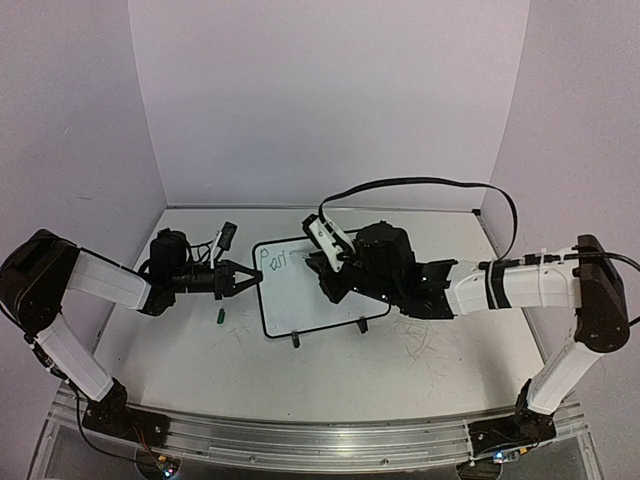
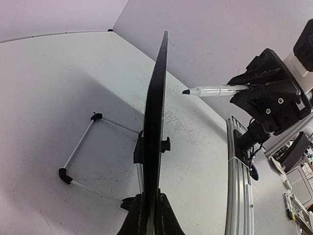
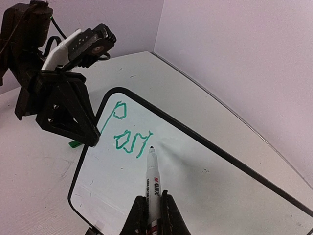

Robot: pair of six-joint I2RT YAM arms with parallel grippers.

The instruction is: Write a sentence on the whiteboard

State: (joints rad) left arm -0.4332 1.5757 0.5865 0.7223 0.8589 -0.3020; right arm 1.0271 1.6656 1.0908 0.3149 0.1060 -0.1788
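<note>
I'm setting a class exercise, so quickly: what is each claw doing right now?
The left claw is closed on the edge of the whiteboard.
The right claw is closed on the marker.

My white marker (image 3: pixel 153 180) bears what looks like red lettering; the sentence (image 3: pixel 131 141) is green, the whiteboard (image 3: pixel 220 196) white, black-rimmed.
</note>
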